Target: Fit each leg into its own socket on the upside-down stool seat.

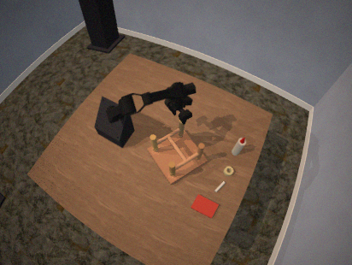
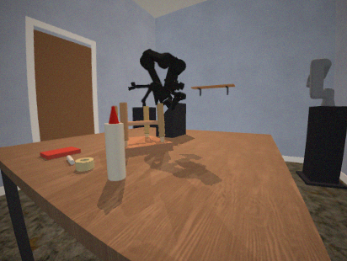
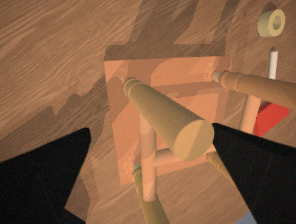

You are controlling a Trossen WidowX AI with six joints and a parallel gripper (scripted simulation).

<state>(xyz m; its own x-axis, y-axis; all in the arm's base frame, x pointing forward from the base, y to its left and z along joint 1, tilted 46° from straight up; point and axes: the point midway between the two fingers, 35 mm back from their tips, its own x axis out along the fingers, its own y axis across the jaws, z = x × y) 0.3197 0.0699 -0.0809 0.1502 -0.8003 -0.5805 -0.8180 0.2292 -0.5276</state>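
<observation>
The stool seat (image 1: pixel 160 161) (image 3: pixel 116 120) lies upside down and flat on the table, with four legs standing up from it and stretchers between them. The leg nearest my gripper (image 1: pixel 181 129) (image 2: pixel 161 122) (image 3: pixel 150 131) stands at the back corner, almost upright. The others are a left leg (image 1: pixel 154 143) (image 2: pixel 146 119), a right leg (image 1: pixel 201 151) (image 2: pixel 124 122) (image 3: pixel 265 87) and a front leg (image 1: pixel 172 168). Pale ends show at some leg bases; whether every shoulder touches the seat cannot be told. My gripper (image 1: pixel 184 120) (image 3: pixel 150 131) is open above the back leg, its top end beside one finger.
A white glue bottle with red tip (image 1: pixel 237 147) (image 2: pixel 115 151) stands beyond the stool. A tape roll (image 1: pixel 231 171) (image 2: pixel 84 164) (image 3: pixel 271 23), a white stick (image 1: pixel 220 186) (image 2: pixel 70 160) and a red block (image 1: pixel 205 206) (image 2: pixel 61 152) lie on the stool's far side from my base.
</observation>
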